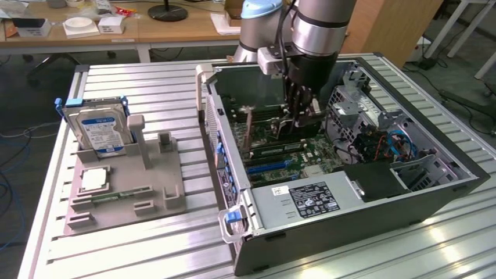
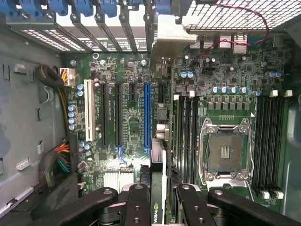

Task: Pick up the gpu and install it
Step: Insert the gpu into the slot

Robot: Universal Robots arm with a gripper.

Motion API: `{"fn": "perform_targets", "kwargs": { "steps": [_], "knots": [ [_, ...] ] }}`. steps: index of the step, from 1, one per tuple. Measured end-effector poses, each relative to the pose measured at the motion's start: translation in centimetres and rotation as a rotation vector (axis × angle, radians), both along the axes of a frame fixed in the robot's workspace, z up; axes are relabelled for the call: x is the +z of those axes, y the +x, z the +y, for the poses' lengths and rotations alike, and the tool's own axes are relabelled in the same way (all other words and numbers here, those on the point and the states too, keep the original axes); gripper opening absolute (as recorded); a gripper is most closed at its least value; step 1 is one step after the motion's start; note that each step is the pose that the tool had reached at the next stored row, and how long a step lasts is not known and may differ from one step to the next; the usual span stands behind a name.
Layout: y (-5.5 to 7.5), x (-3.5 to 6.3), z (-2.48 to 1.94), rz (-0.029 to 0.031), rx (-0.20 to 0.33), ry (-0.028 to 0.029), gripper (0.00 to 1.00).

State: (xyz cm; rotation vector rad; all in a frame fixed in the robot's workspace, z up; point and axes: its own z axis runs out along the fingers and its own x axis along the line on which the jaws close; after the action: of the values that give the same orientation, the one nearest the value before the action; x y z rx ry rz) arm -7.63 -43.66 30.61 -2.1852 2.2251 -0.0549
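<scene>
Pickup looks done to me: the claw (image 2: 162,200) is partly closed on the gpu (image 2: 155,214), holding it on edge inside the computer case (image 1: 434,192), over the motherboard just beside the blue slot (image 2: 147,117). Seating it remains, I judge. I count one gpu, one hard drive (image 1: 97,128) and one memory stick (image 1: 116,195), both on the grey fixture (image 1: 155,212).

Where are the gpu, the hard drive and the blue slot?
gpu (image 2: 158,181), wrist view, on the edge facing the camera.
hard drive (image 1: 99,131), exterior view, on its label.
blue slot (image 2: 147,117), wrist view, midway along it.
</scene>
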Motion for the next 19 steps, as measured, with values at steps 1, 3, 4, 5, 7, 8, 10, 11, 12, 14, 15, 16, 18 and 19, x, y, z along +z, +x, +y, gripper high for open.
{"fn": "perform_targets", "kwargs": {
  "steps": [1,3,4,5,7,8,10,11,12,14,15,16,18,19],
  "knots": [
    [0.0,-0.06,-0.01,-0.0001,0.0,0.0,0.26],
    [0.0,-0.25,-0.04,0.0,0.0,0.0,0.26],
    [0.0,-0.34,-0.08,0.0,0.0,-0.0001,0.26],
    [0.0,-0.43,-0.14,0.0001,0.0,-0.0001,0.26],
    [0.0,-0.58,-0.27,0.0,0.0,0.0,0.26],
    [0.0,-0.64,-0.36,0.0,0.0,0.0001,0.26],
    [-0.1,-0.69,-0.52,0.0,0.0,0.0,0.26],
    [-0.1,-0.7,-0.61,-0.0001,0.0,0.0001,0.26],
    [-0.2,-0.72,-0.68,0.0,0.0,0.0,0.26],
    [-0.3,-0.82,-0.73,-0.0001,0.0,0.0002,0.26],
    [-0.4,-0.89,-0.75,0.0,0.001,0.0001,0.26],
    [-0.4,-0.96,-0.76,0.0,0.001,0.0,0.26],
    [-0.4,-1.13,-0.8,0.0,0.001,0.0001,0.26],
    [-0.4,-1.22,-0.82,0.0,0.001,0.0001,0.26]
  ]
}}
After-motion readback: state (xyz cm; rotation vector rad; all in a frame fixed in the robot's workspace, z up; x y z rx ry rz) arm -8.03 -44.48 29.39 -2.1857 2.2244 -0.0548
